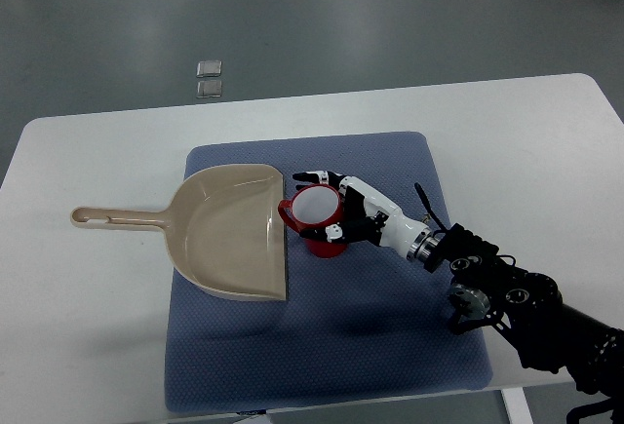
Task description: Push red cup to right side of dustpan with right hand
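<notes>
- Right hand: we see it reach in from the lower right, its fingers curled loosely round the far side of the cup's rim and the thumb against its near side; they cradle it for a push and do not clamp it.
- Red cup: upright on the blue mat, between the fingers and thumb, its handle pointing at the dustpan and touching, or all but touching, the pan's open lip.
- Contents: we see a pale, empty interior in the cup; the dustpan holds nothing.
- Risk, tipping: we judge that contact high on the rim could topple the cup.
- Risk, dragging: the mat may grip the base, so the cup could pivot out from under the fingers.
- Risk, pan: the handle could nudge the dustpan.
- Left hand: not in view.
</notes>
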